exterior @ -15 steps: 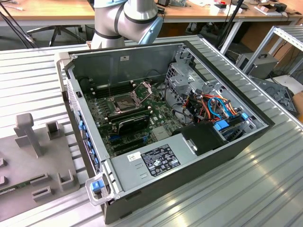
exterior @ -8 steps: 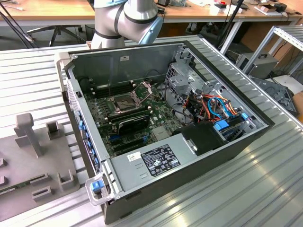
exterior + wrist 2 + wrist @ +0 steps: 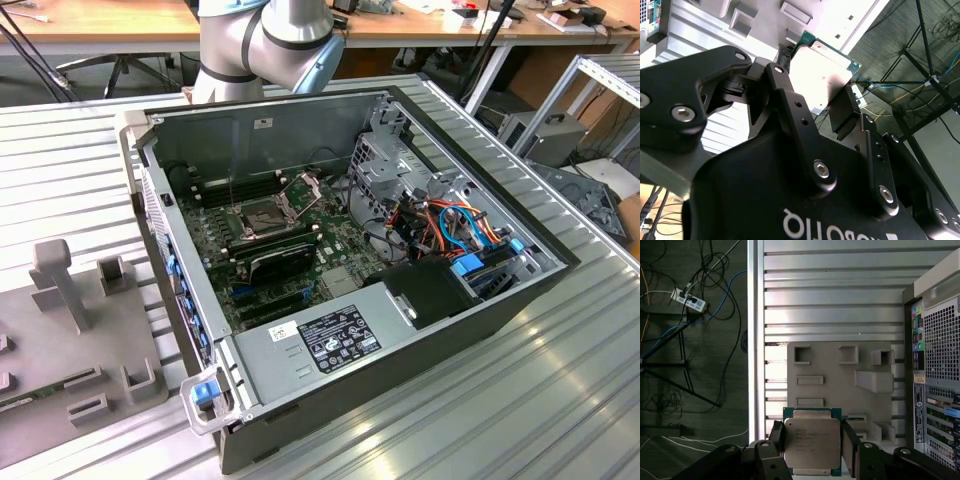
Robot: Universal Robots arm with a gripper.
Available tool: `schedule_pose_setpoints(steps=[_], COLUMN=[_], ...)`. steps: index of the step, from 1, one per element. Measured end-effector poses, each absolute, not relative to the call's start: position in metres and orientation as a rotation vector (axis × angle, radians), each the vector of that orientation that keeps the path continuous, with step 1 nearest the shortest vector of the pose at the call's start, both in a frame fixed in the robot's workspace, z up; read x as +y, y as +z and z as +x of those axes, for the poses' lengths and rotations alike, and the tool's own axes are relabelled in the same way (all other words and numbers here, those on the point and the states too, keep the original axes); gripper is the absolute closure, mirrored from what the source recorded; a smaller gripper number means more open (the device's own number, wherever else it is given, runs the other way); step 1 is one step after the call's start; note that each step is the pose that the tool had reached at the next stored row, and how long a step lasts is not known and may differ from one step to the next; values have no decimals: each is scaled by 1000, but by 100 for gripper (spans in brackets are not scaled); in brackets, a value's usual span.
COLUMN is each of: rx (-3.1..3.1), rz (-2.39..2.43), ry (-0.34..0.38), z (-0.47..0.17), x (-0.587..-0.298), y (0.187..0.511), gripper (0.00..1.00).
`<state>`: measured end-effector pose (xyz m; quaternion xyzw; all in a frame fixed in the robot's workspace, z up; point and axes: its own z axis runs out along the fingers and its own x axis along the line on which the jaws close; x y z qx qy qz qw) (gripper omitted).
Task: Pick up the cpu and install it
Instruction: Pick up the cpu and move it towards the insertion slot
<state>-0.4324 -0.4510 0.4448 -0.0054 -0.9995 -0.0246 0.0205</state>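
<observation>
The cpu [image 3: 812, 432] is a thin, flat square chip with a pale silver metal face and a green rim. It is held in the gripper [image 3: 812, 447], above the near edge of a grey fixture tray [image 3: 830, 370] with empty recesses. The tray lies on a slatted aluminium table [image 3: 830, 305]. In both wrist views the jaws are closed partway, to the chip's width. One black finger [image 3: 849, 440] presses on each of two opposite edges, and the metal face is left bare.

The chip looks light and rigid, and its smooth edges could probably slip under a loose grip. Its underside contacts are likely delicate, so the edges are the sensible place to hold it, as the gripper does now. In the second wrist view the cpu [image 3: 822, 75] sits square between the fingertips and is not visibly tilted.

In the exterior view, the arm [image 3: 270, 40] rises at the far side of an open computer case [image 3: 470, 330]. Inside it, the socket [image 3: 262, 215] on the green motherboard [image 3: 330, 250] stands open with its metal frame hinged up. The fixture tray [image 3: 60, 350] lies to the exterior view's left of the case. Judging from the first wrist view, the wrist points down at the table, with the case just beside the tray.
</observation>
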Motion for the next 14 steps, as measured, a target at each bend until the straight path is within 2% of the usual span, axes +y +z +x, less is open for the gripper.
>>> schedule_pose_setpoints(steps=[14], rx=[-3100], rz=[-17], ry=[-76], z=[-424], x=[-451], y=[445], gripper=[45])
